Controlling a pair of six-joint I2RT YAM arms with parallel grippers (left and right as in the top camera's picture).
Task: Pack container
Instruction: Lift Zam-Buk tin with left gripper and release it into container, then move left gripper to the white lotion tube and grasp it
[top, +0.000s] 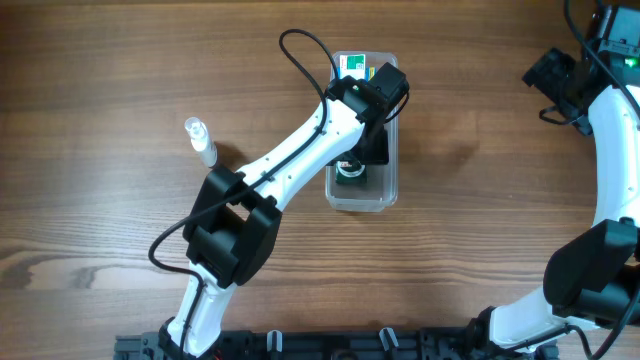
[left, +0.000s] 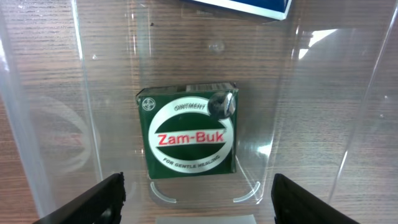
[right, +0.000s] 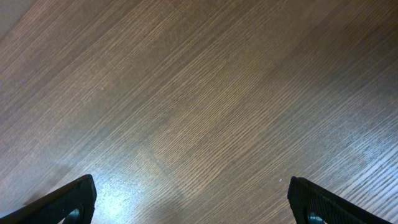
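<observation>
The clear plastic container (top: 362, 196) stands lengthwise at the table's middle. My left gripper (top: 352, 160) hangs above its near half, open and empty. In the left wrist view the container's walls (left: 323, 93) frame a green Zam-Buk ointment box (left: 189, 132) lying flat on the floor, between and ahead of my open fingers (left: 196, 199). A blue and white box (left: 239, 6) lies at the far end; it also shows in the overhead view (top: 352, 66). My right gripper (top: 560, 80) is far right, open and empty over bare wood (right: 193, 199).
A small clear tube or vial (top: 201, 140) lies on the table left of the container. The right arm curves along the table's right edge. The table is brown wood grain (top: 100, 90).
</observation>
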